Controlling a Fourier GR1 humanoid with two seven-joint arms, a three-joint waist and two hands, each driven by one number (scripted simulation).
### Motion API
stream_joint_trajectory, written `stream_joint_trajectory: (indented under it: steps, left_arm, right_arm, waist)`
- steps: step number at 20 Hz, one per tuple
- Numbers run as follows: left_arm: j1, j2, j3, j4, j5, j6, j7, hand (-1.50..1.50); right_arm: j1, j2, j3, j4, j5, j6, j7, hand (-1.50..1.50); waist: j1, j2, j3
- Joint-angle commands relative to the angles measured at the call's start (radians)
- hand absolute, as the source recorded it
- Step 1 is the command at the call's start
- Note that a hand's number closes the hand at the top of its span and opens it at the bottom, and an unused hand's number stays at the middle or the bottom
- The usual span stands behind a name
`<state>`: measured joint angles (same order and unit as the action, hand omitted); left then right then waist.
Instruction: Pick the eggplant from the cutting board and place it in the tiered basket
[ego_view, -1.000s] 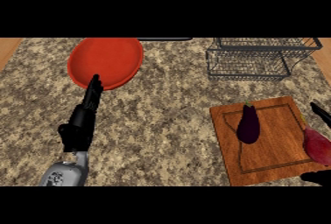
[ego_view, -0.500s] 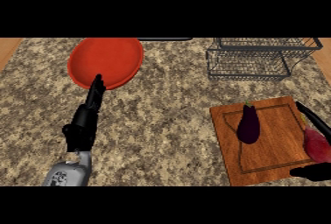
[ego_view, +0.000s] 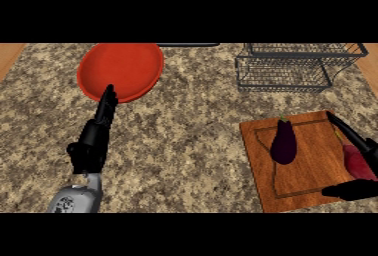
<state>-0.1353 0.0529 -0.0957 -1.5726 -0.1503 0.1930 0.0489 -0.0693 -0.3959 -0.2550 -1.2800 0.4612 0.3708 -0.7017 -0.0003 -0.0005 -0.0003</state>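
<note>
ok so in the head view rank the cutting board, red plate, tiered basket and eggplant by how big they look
1. cutting board
2. tiered basket and red plate: they look alike, and both lie farther from the camera, so no ranking
3. eggplant, clearly smallest

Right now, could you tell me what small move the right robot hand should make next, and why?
Probably shift the right robot hand leftward over the cutting board toward the eggplant. The eggplant lies untouched on the board, while the open hand sits at the board's right edge, clearly apart from it. The tiered basket waits behind.
</note>
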Motion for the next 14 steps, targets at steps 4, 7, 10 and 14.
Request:
stream_joint_trajectory:
  steps: [4,7,10,14]
  left_arm:
    - [0.038,-0.029,-0.015,-0.022,-0.036,0.014,-0.007,0.00]
    - [0.042,-0.051,-0.013,0.060,-0.017,0.008,-0.092,0.00]
    - [0.031,-0.004,0.029,-0.032,0.000,-0.041,0.015,0.00]
    - [-0.047,-0.051,0.032,0.105,-0.015,-0.004,-0.054,0.00]
  right_arm:
    - [-0.043,0.048,0.041,-0.043,0.012,0.016,0.111,-1.50]
    - [0.002,0.062,0.064,-0.107,0.025,0.020,0.124,-1.50]
    - [-0.051,0.034,0.038,-0.007,0.034,0.000,0.071,-1.50]
    - [-0.047,0.087,0.072,-0.028,0.042,-0.019,0.120,-1.50]
  waist:
    - [0.001,0.000,0.000]
    - [-0.002,0.000,0.000]
    - [0.001,0.000,0.000]
    - [-0.002,0.001,0.000]
